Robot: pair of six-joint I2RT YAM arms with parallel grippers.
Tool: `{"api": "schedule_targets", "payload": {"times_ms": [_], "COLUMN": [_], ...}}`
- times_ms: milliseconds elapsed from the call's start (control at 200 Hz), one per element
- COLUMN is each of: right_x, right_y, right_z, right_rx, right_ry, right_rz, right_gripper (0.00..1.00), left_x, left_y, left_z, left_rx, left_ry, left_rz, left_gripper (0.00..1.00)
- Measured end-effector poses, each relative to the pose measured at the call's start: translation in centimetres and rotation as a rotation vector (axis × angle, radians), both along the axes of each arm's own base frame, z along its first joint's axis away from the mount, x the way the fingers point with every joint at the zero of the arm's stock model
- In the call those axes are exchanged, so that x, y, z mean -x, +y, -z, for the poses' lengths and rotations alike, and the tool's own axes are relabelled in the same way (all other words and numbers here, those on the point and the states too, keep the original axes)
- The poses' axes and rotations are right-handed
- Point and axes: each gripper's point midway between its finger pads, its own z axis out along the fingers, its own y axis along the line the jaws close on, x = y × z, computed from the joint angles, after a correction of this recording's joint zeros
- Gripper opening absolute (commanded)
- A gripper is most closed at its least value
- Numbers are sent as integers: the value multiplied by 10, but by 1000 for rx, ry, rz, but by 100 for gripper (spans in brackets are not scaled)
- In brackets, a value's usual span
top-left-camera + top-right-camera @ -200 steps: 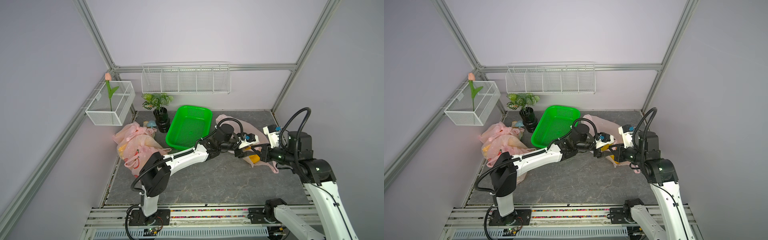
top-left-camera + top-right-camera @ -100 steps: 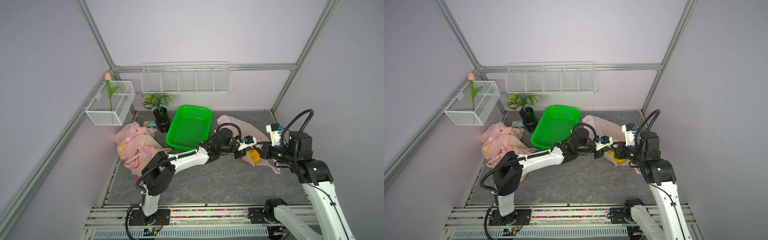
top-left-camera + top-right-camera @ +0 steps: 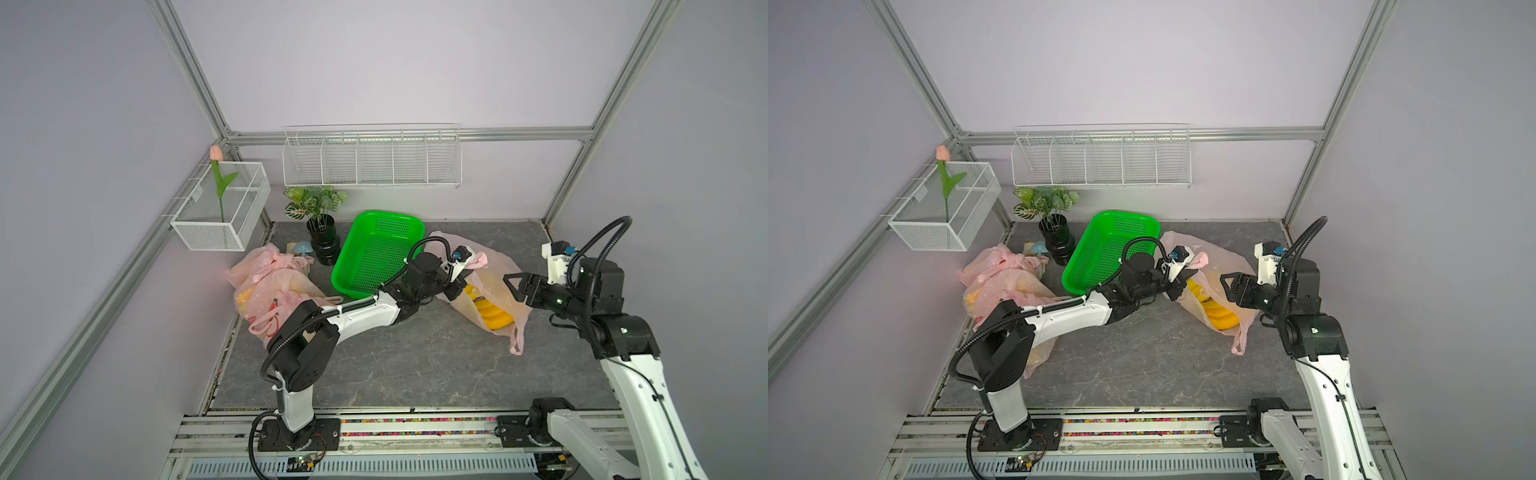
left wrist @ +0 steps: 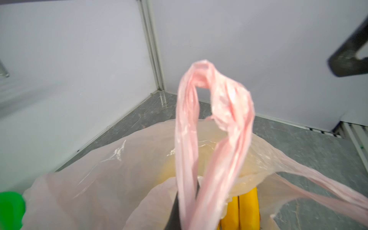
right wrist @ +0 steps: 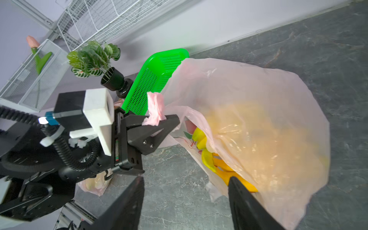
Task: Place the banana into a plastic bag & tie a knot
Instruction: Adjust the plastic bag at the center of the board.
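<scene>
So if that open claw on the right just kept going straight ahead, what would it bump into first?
Most likely the pink plastic bag. The right gripper points at its near side, where the bananas lie inside. Depth is hard to judge, but nothing else seems to be in between.

So the bunch of yellow bananas is already lying inside the translucent pale-pink plastic bag, which is slumped on its side on the grey stone-look tabletop with its mouth gaping open. One twisted handle loop is pulled up, pinched in the closed jaws of the left gripper. The other handle trails flat on the tabletop, and the two aren't knotted.
</scene>
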Motion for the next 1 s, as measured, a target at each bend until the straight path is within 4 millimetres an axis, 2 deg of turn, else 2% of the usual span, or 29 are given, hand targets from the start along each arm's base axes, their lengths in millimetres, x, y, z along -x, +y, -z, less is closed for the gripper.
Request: {"api": "schedule_targets", "payload": {"times_ms": [60,130,225,290,490,650,705,930,1000], "right_x": [3,9,25,40,52,75,83,84,81], "right_y": [-7,-18,-30,-30,-9,0,2,21,27], "right_z": [11,33,80,107,121,175,187,204,205], "right_rx": [25,64,118,157,155,125,121,61,57], "right_ry": [23,70,175,266,324,457,488,516,520], "right_rz": [39,88,145,149,112,128,131,125,114], "right_gripper": [72,72,72,74,75,75,75,73,65], "left_x": [-6,-12,-18,-21,-26,-25,-25,-25,-25], "left_y": [3,7,10,12,15,23,24,24,25], "left_z": [0,0,-1,-2,-6,-6,-4,-6,-6], "left_rx": [1,5,11,16,30,37,36,43,48], "left_ry": [6,11,13,15,7,-2,-2,-5,-7], "left_rz": [-51,-99,-143,-162,-200,-222,-225,-228,-229], "left_gripper": [0,0,0,0,0,0,0,0,0]}}
